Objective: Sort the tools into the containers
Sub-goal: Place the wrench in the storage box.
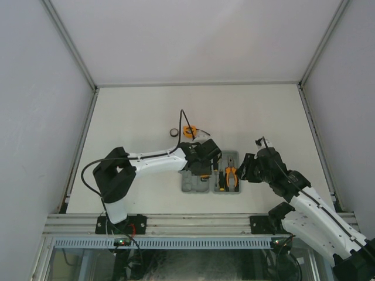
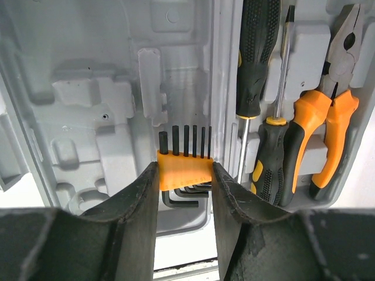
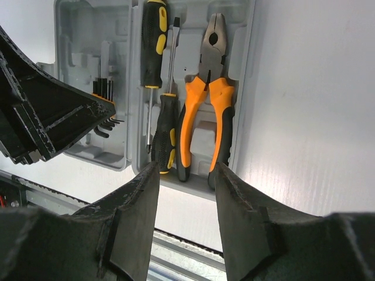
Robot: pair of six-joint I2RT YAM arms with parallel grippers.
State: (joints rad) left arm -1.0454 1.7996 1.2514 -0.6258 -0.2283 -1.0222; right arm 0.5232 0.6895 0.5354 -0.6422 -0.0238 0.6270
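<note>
The grey tool case lies open, with its left half (image 1: 188, 186) and right half (image 1: 234, 157). My left gripper (image 1: 203, 167) (image 2: 184, 171) is shut on the orange hex-key set (image 2: 183, 168) over the left half (image 2: 105, 134), beside the hinge. I cannot tell if the set rests in a recess. Two black-and-yellow screwdrivers (image 2: 255, 64) (image 2: 268, 161) and the orange-handled pliers (image 2: 328, 132) lie in the right half. My right gripper (image 1: 245, 170) (image 3: 186, 171) is open and empty beside the case's right edge, just right of the pliers (image 3: 205, 111).
The orange tape measure (image 1: 188, 132) and the small black ring (image 1: 173, 132) lie on the table beyond the case. The left gripper's fingers (image 3: 53, 120) show at the left of the right wrist view. A metal rail (image 1: 193, 223) runs along the near table edge.
</note>
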